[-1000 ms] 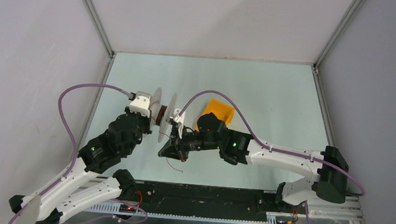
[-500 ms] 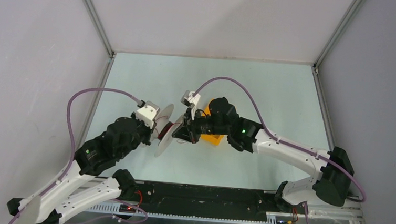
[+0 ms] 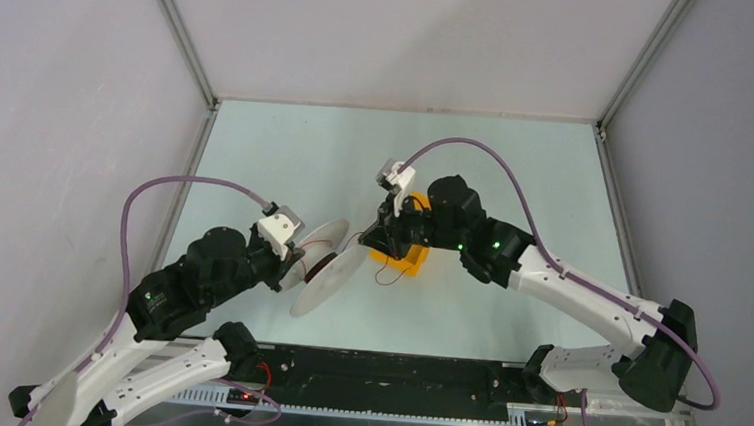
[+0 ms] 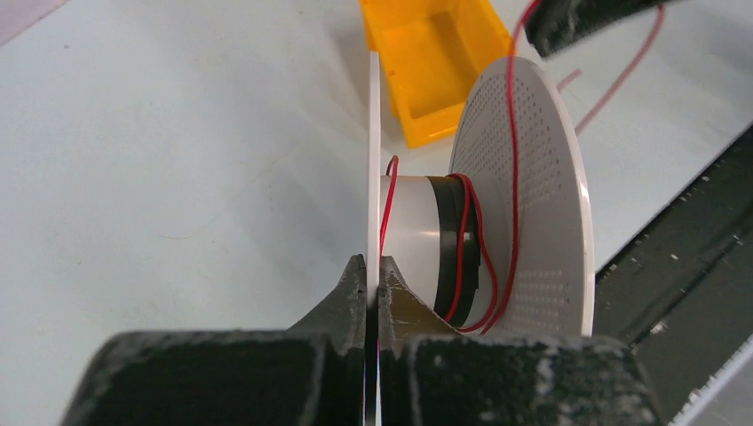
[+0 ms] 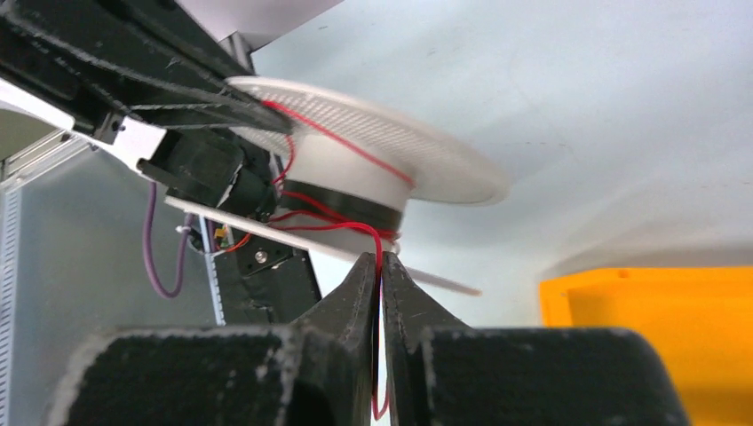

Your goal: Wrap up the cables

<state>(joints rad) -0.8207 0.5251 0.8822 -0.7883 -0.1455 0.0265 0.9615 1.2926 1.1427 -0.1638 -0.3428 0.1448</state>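
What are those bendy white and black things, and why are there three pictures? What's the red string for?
They are two robot arms with pinching fingers. The big picture looks down from above. The other two come from small cameras on each wrist. The left gripper pinches the edge of one disc of a white spool. The right gripper pinches a thin red wire, which is partly wound around the spool's middle. A yellow box sits on the pale table beside the spool, partly hidden under the right arm.
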